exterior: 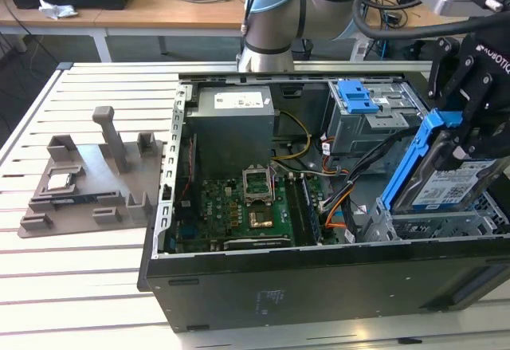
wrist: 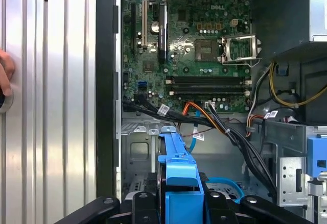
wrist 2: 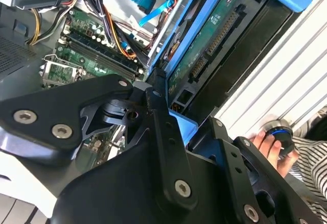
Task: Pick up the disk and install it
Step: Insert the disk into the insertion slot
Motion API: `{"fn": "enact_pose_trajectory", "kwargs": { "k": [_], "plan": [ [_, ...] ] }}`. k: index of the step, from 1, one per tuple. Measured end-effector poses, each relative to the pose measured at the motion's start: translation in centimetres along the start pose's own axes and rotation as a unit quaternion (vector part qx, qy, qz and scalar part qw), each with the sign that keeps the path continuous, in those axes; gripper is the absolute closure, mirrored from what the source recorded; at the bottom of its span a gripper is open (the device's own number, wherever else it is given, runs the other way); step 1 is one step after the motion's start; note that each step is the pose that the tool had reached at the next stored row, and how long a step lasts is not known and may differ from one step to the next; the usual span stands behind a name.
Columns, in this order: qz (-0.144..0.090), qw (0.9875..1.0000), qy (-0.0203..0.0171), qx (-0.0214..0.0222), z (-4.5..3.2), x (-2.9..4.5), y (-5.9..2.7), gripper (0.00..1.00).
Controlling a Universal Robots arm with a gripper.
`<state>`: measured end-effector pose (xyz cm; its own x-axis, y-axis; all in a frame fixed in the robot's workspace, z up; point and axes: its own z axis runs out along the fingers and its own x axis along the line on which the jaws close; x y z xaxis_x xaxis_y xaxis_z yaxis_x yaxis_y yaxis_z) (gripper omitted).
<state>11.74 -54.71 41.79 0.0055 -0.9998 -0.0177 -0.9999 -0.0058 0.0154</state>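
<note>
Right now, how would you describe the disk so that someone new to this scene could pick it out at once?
Find the open computer case on the slatted table. At the case's end on the exterior view's right, the black tool is shut on the disk, holding it tilted above the drive cage. Unlike the smaller unlabelled blue bracket further back, it is a silver slab with a white-and-blue label inside a blue frame.

We see the flat silver metal disk (exterior: 454, 184) with its glossy bright-blue plastic frame and paper-like white-and-blue label. The black claw (wrist 2: 173, 132) looks matt, with shiny metal screws. The dark computer case (exterior: 319, 286) is dull painted metal; the ribbed pale tabletop (exterior: 80, 286) looks smooth; the grey fixture (exterior: 96, 178) is matt plastic.
</note>
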Motion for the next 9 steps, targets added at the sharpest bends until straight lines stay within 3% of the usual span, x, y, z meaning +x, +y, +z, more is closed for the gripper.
{"fn": "enact_pose_trajectory", "kwargs": {
  "k": [9],
  "plan": [
    [0.000, 1.0000, 0.0000, 0.0000, 1.21, 0.02, -0.02, 0.63]
  ]
}}
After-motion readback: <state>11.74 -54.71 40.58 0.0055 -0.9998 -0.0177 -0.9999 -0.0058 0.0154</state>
